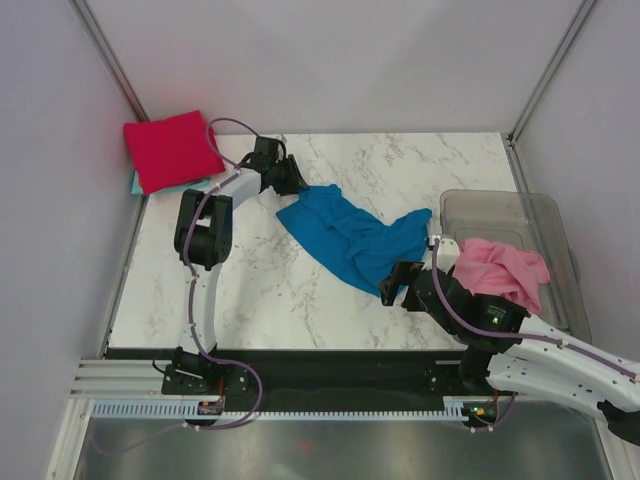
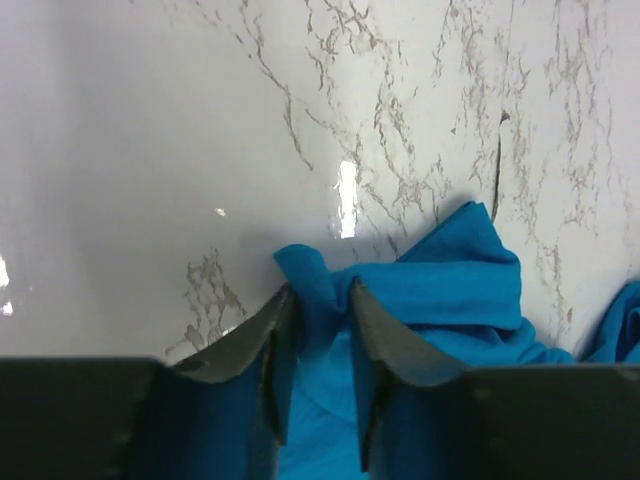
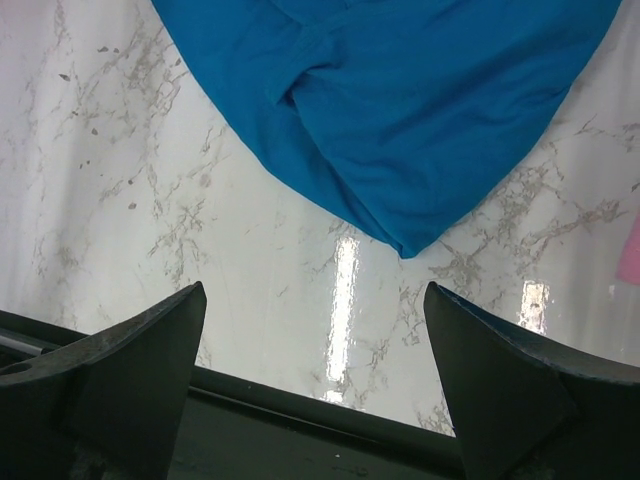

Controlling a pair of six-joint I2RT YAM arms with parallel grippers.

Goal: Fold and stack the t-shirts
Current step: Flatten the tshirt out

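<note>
The bright blue t-shirt (image 1: 355,235) lies crumpled across the middle of the marble table. My left gripper (image 1: 292,178) is shut on its far left corner; in the left wrist view the blue cloth (image 2: 440,275) is pinched between the fingers (image 2: 255,335). My right gripper (image 1: 394,284) is open and empty, just in front of the shirt's near edge (image 3: 400,120). The crimson red t-shirt (image 1: 172,148) lies folded at the far left corner on top of the pale teal one (image 1: 136,183), of which only an edge shows. The pink t-shirt (image 1: 500,268) lies bunched in the tub.
A clear plastic tub (image 1: 545,225) stands at the right edge of the table. Grey walls and metal posts close in the back and sides. The table's black front rail (image 3: 300,420) is on the near side of my right gripper.
</note>
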